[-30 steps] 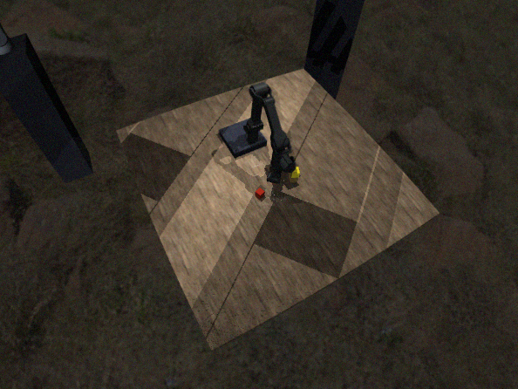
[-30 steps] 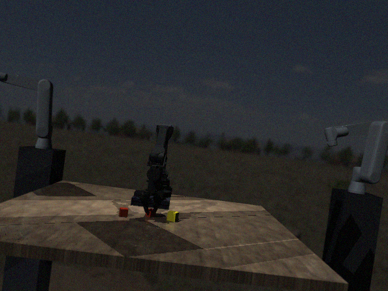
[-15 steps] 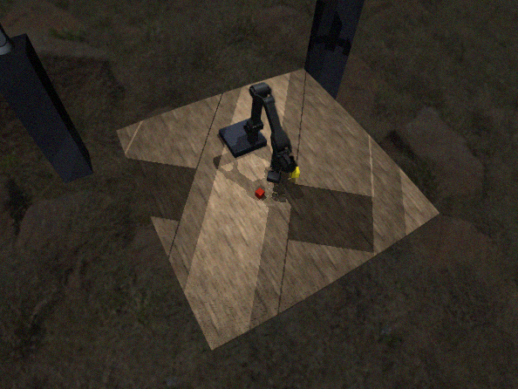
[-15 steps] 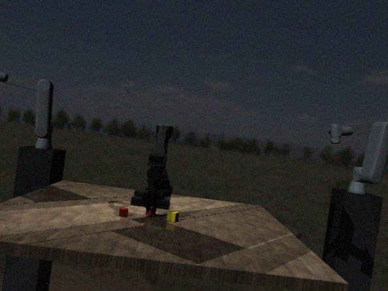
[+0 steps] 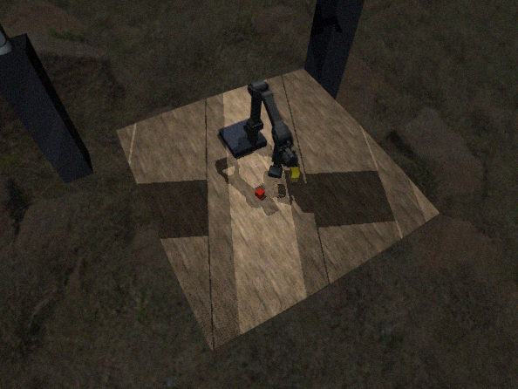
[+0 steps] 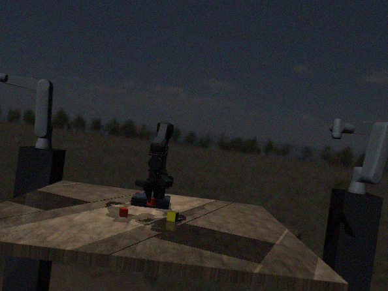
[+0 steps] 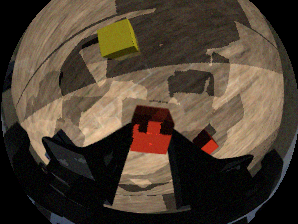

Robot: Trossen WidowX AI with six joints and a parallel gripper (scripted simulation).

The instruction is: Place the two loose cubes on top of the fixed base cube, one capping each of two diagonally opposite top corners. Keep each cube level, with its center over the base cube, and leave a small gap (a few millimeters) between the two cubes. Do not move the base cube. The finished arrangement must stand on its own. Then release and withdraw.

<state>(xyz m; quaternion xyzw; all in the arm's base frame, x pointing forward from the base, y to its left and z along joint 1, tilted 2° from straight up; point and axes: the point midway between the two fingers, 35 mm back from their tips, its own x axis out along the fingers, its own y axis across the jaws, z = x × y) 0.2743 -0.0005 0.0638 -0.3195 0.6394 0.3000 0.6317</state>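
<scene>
My gripper point(image 6: 151, 200) point(image 7: 150, 129) is shut on a red cube point(image 6: 151, 203) point(image 7: 150, 142), with a finger on each side of it, and holds it above the table. This cube is hidden in the top view. The other red cube point(image 5: 260, 193) point(image 6: 123, 212) point(image 7: 210, 147) rests on the table, to the right of the held one in the wrist view. The larger yellow base cube point(image 5: 295, 174) point(image 6: 172, 216) point(image 7: 116, 40) stands on the table, at the upper left in the wrist view. Nothing is seen on its top.
The wooden table point(image 5: 266, 270) point(image 6: 81, 228) carries the arm's dark base plate point(image 5: 237, 137) at the back. Shadows cross the tabletop. Dark pillars point(image 5: 39, 105) point(image 5: 333, 48) stand beyond the table; in the exterior view they bear grey arms point(image 6: 44, 109) point(image 6: 375, 153).
</scene>
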